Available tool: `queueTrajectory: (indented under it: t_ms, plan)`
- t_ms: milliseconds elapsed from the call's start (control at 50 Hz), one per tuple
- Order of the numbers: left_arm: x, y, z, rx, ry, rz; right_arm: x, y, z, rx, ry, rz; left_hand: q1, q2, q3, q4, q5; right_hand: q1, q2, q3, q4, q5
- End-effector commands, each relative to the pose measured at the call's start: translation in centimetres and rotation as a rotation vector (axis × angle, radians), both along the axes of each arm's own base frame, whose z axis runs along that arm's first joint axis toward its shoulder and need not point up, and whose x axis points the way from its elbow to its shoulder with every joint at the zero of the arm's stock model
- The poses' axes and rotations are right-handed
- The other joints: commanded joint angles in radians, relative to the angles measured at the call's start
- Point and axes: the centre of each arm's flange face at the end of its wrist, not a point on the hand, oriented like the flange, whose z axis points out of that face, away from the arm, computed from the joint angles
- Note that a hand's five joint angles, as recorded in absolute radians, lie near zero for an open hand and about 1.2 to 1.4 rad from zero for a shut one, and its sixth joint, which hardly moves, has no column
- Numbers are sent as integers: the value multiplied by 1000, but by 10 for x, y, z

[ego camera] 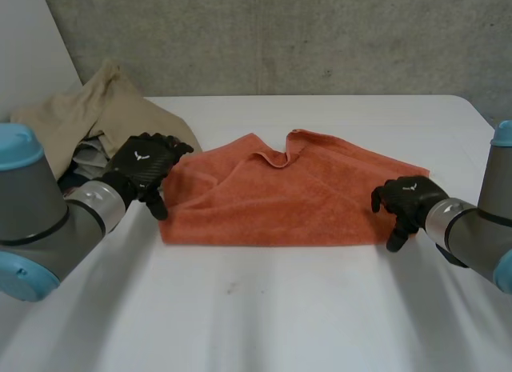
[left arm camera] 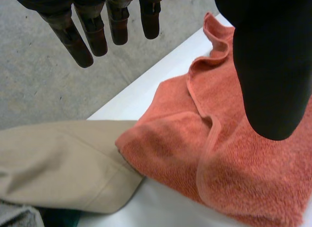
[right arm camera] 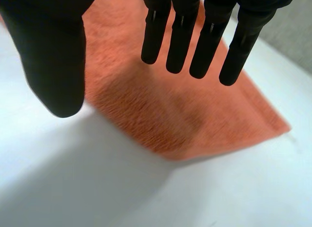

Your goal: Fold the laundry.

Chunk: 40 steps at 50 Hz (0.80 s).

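Left side: a heap of clothes sits at the table's far corner, just outboard of the left hand. A beige garment [ego camera: 104, 108] lies on top, with grey and dark pieces showing beneath its near edge. In the left wrist view the beige garment's hem touches the towel's corner below the fingertips.

Left hand [ego camera: 144, 168]: released. Its fingers [left arm camera: 78, 41] hang straight and apart, and the thumb [left arm camera: 273, 66] is spread wide from them. Nothing is held. The hand is positioned at the left end of the orange towel [ego camera: 296, 188], over its far-left corner. Whether any part of the hand touches the cloth cannot be determined.

Centre: the orange towel lies on the white table [ego camera: 280, 308], stretched between the two hands. Its near edge runs straight. Its far edge is rumpled, with a small raised curl of hem at the middle. The left wrist view shows a hemmed flap turned over onto the towel's top surface, under the thumb.

Right hand [ego camera: 408, 200]: released. Its fingers [right arm camera: 180, 36] point straight down, side by side, with the thumb [right arm camera: 53, 56] held apart. Nothing is held. The hand stands at the towel's right end, with the fingers over the cloth and the thumb over bare table beside the towel's edge. The towel's corner lies just beyond the fingertips. Contact with the cloth cannot be confirmed.
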Motion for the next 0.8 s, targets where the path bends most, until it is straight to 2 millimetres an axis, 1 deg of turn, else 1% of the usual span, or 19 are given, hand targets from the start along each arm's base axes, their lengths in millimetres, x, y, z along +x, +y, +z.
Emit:
queueTrajectory:
  t_ms: [20,180,300,380,400,420,440,480,520,560,580,620,640,660,700,720,780,800]
  plan:
    - [-3,2,7,34,6,-40,-3,-1,-17,31,13,-9,-18,-32,-36,-25,-54,-3,0,5,3,28]
    - [-10,5,-1,65,-8,-69,-1,-18,-26,-97,6,-18,12,-2,-6,5,-23,27,29,34,33,57]
    - [-10,3,-6,69,-26,-68,0,-26,-34,-117,21,-23,18,4,0,11,-18,79,82,87,85,110]
    - [-10,3,-9,70,-41,-63,2,-31,-40,-116,40,-11,15,1,-3,8,-20,167,170,175,173,198]
    - [-10,2,-8,67,-42,-62,2,-32,-42,-112,44,-11,15,1,-3,8,-20,214,217,222,220,245]
    - [-11,2,-8,66,-44,-63,1,-33,-43,-112,51,-12,15,1,-3,8,-20,427,429,435,433,457]
    - [-11,3,-8,65,-46,-63,0,-33,-41,-109,55,-17,15,1,-3,8,-20,810,813,818,816,841]
    - [-11,2,-8,64,-48,-59,0,-31,-36,-109,57,-21,12,-2,-6,5,-23,814,817,822,820,844]
    - [-10,2,-8,62,-54,-50,-3,-17,-27,-72,51,-18,12,-2,-6,5,-23,814,817,822,820,844]
    - [-9,0,-8,58,-56,-41,-4,-8,-18,-61,45,-8,12,-2,-6,5,-23,814,817,822,820,844]
    - [-8,-2,-7,52,-59,-30,-5,4,-4,-55,36,11,9,-5,-9,2,-26,814,817,822,820,844]
    - [-7,-4,-6,49,-60,-18,-5,17,7,-36,30,39,6,-8,-12,-1,-29,814,817,822,820,844]
    - [-5,-6,-4,42,-60,-7,-8,31,15,1,36,68,0,-14,-18,-7,-35,814,817,822,820,844]
    - [-5,-8,-3,38,-60,-4,-9,38,16,30,43,84,0,-14,-18,-7,-35,814,817,822,820,844]
    - [-5,-10,-3,36,-61,2,-12,50,12,108,66,119,-3,-17,-21,-10,-38,814,817,822,820,844]
    - [-6,-12,-3,36,-62,5,-16,59,12,174,98,148,-6,-20,-24,-13,-41,814,817,822,820,844]
    - [-7,-14,-4,46,-65,5,-24,70,13,264,166,191,-6,-20,-24,-13,-41,814,817,822,820,844]
    - [-8,-14,-5,55,-68,3,-28,73,18,298,210,219,-8,-23,-26,-16,-44,814,817,822,820,844]
